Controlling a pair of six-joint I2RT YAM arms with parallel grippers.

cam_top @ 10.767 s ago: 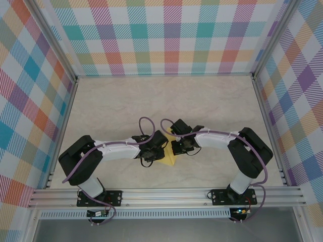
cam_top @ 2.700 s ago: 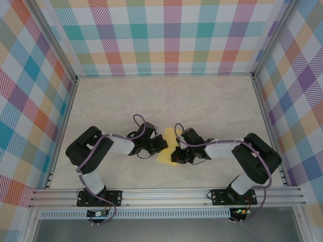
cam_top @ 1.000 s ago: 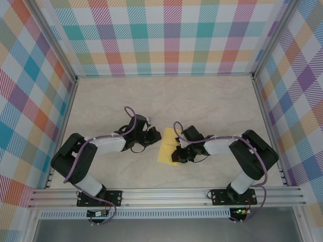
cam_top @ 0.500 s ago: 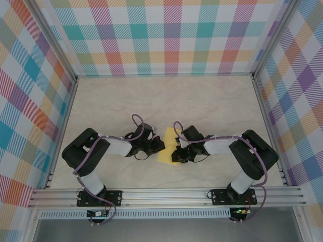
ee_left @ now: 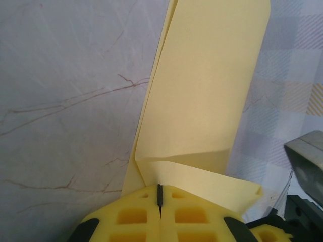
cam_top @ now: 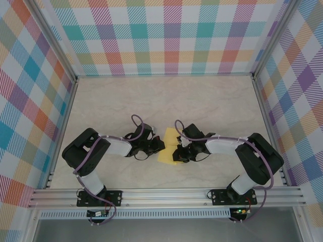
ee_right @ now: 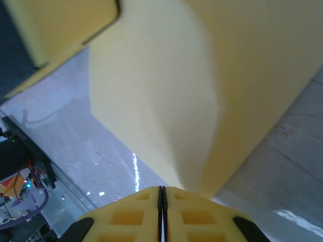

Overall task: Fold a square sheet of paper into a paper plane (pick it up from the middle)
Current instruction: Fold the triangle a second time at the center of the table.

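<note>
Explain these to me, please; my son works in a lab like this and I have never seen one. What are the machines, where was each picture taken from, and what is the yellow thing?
These are two robot arms bolted at the near edge of a pale, marble-look table. The wide picture looks down from above and behind them, with the left arm on the left and the right arm on the right. The two close-ups come from a small camera on each wrist. The yellow thing is a sheet of paper, already partly folded. The left claw is shut on one edge of it, and the right claw is just opening on the opposite side, so the paper sits between them.
</note>
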